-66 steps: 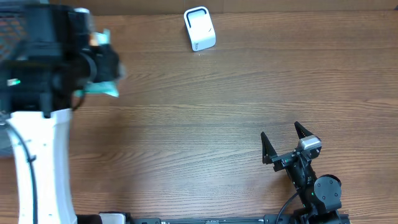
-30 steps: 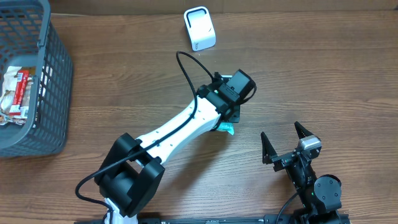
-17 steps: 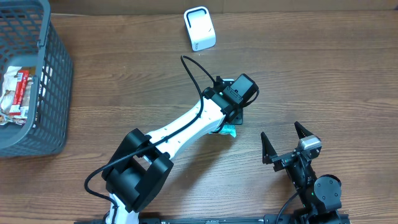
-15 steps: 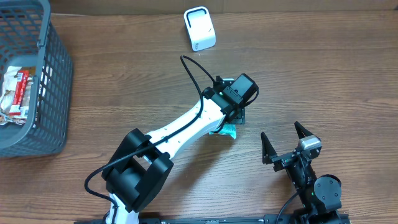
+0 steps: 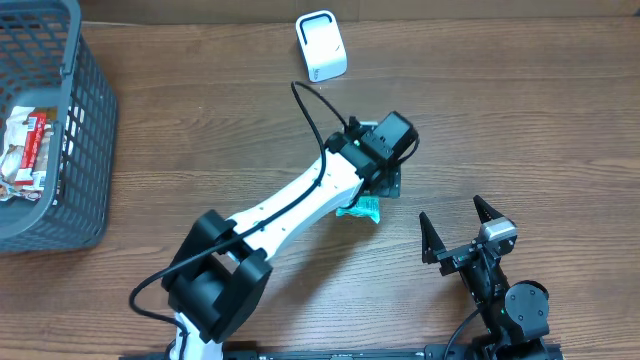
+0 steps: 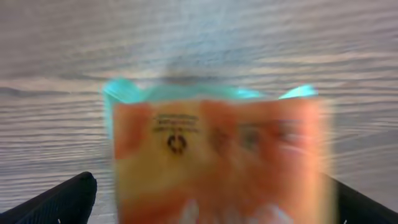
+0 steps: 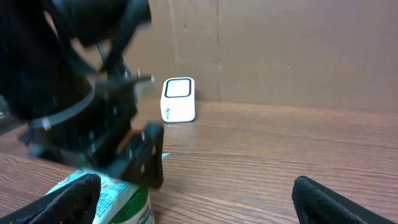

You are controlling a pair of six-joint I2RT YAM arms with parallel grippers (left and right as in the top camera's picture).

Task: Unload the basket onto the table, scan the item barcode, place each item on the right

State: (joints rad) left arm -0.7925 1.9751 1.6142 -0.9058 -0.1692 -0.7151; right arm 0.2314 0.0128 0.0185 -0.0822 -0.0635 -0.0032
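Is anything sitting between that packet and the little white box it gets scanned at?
Nothing lies on the table between the packet and the white box; only the left claw, open, hovers over the packet.

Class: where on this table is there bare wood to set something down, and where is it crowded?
Bare: the right side, right of the scanner and beyond the right gripper; also between the basket and the left arm. Crowded: around the packet at that arm's tip.

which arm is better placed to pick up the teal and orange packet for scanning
Probably left: the open left pincer hangs right over the teal and orange plastic packet. The right pincer, also open, sits apart from it, off to one side.
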